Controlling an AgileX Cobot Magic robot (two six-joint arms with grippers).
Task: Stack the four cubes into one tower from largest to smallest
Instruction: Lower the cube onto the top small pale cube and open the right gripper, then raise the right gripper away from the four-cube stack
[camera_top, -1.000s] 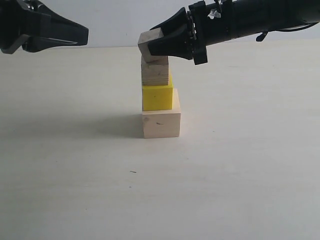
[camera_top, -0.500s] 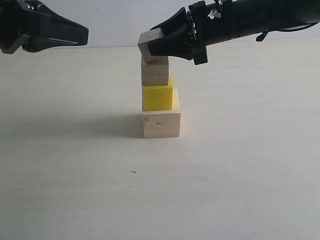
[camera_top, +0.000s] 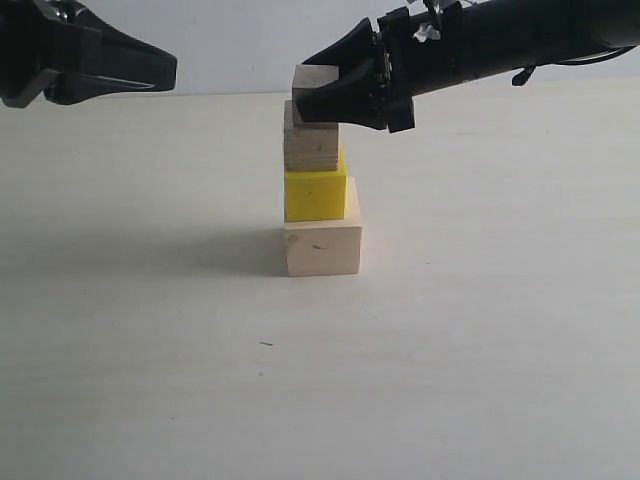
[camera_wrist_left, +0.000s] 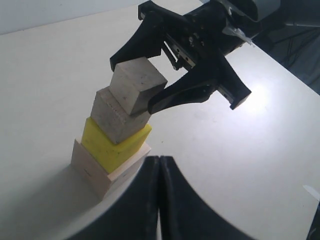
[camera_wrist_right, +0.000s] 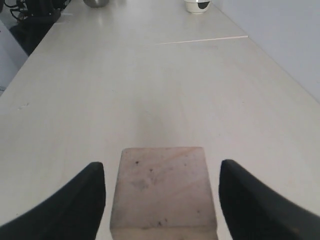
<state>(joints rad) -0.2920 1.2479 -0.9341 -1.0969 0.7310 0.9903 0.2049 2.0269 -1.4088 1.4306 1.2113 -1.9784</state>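
The tower is seen standing mid-surface. The large pale wood cube (camera_top: 322, 248) is planted on the pale surface (camera_top: 480, 330), and the mid-sized bright yellow cube (camera_top: 315, 195) is carried on it. The smaller pale wood cube (camera_top: 310, 150) is set on the yellow, and the smallest pale wood cube (camera_top: 311, 78) is perched on top. The right gripper (camera_wrist_right: 162, 167) is placed around that top cube, jaws parted, with a gap seen on either side: released. The top cube's lower edge shows just below the near jaw, and the cube sits flat on the one beneath. The left gripper (camera_wrist_left: 159, 162) is seen high on the left, well apart from the tower, jaws pressed together, nothing held.
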